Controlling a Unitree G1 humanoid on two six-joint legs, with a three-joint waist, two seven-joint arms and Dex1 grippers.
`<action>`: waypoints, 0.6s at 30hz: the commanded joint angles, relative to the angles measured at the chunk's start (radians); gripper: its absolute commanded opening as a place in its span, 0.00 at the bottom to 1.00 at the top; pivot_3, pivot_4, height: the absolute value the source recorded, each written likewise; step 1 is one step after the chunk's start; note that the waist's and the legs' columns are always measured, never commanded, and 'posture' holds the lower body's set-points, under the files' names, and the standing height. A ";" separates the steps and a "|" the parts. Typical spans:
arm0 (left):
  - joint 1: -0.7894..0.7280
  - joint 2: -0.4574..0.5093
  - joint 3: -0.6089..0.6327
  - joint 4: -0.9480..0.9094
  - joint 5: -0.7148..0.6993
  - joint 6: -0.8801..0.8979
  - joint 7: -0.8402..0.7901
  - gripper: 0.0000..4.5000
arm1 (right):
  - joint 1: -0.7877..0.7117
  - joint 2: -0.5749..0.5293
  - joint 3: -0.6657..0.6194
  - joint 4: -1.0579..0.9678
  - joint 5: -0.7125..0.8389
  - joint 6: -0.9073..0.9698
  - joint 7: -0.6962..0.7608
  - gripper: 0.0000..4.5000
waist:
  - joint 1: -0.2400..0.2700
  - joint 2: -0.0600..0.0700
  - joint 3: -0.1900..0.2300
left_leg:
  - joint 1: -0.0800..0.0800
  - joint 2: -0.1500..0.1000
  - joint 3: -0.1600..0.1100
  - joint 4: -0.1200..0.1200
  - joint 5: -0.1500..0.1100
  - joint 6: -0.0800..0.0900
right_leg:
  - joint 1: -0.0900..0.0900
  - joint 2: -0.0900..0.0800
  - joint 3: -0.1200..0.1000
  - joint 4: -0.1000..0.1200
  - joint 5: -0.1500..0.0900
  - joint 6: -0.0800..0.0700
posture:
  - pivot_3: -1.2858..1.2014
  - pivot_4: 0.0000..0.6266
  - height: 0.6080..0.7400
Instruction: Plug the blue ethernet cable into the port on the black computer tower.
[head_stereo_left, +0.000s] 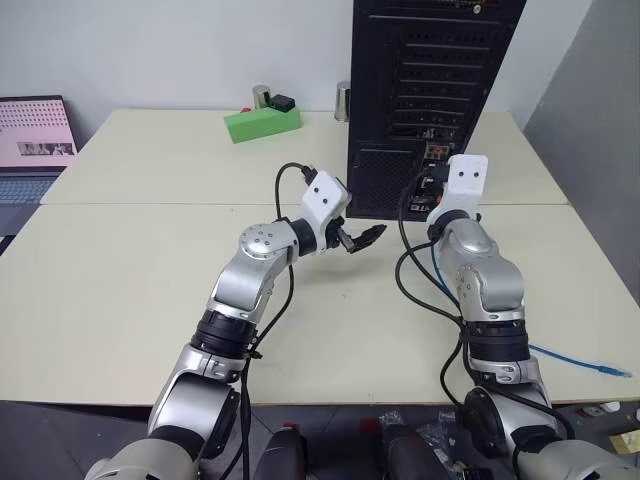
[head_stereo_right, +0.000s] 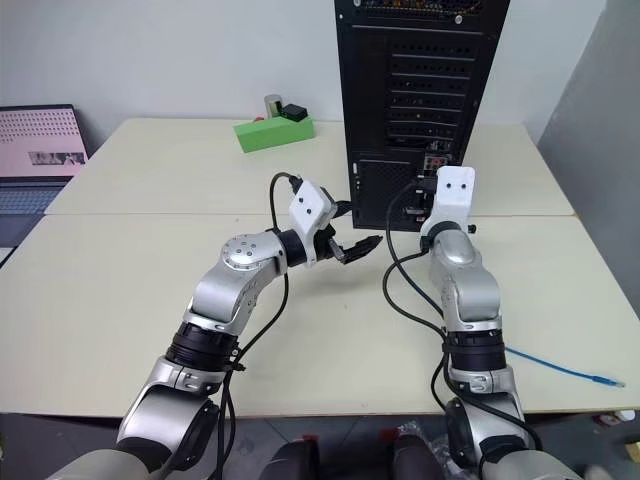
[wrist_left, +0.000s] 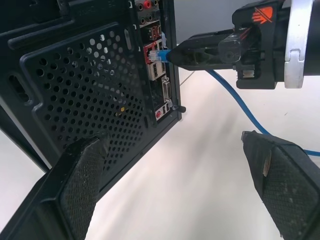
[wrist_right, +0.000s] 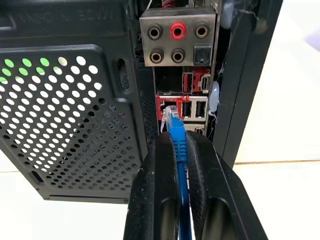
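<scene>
Two fingers of our right gripper (wrist_right: 181, 150) are clamped on the blue ethernet cable (wrist_right: 178, 142) just behind its clear plug, whose tip sits at the red-framed port (wrist_right: 169, 107) on the black computer tower (wrist_right: 70, 100). Left gripper (wrist_left: 175, 185) hangs spread wide, holding nothing. Risk: we judge the plug slightly off-line, so pushing could jam it against the frame or slip it through the pads. Plug's long axis runs level, pointing into the tower's rear.
</scene>
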 joint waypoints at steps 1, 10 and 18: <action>-0.002 -0.002 -0.004 -0.036 0.001 -0.024 -0.007 1.00 | -0.043 -0.012 0.001 -0.042 -0.015 -0.036 0.007 0.00 | 0.000 0.000 0.000 | 0.000 0.000 0.000 0.000 0.000 0.000 | 0.000 0.000 0.000 0.000 0.000 0.000 | 0.52 0.24 1.00; -0.003 -0.003 -0.005 -0.031 0.006 -0.029 -0.014 1.00 | -0.045 0.003 0.003 -0.029 -0.025 -0.020 0.001 0.00 | -0.001 0.000 0.000 | -0.004 0.000 0.000 0.000 0.000 0.000 | -0.003 0.000 0.000 0.000 0.000 0.000 | 0.52 0.24 1.00; -0.010 -0.004 -0.003 -0.019 0.009 -0.036 -0.016 1.00 | -0.080 0.065 -0.017 -0.007 -0.018 -0.016 -0.057 0.00 | -0.006 0.000 0.000 | -0.003 0.000 0.000 0.000 0.000 0.000 | -0.003 0.000 0.000 0.000 0.000 0.000 | 0.52 0.24 1.00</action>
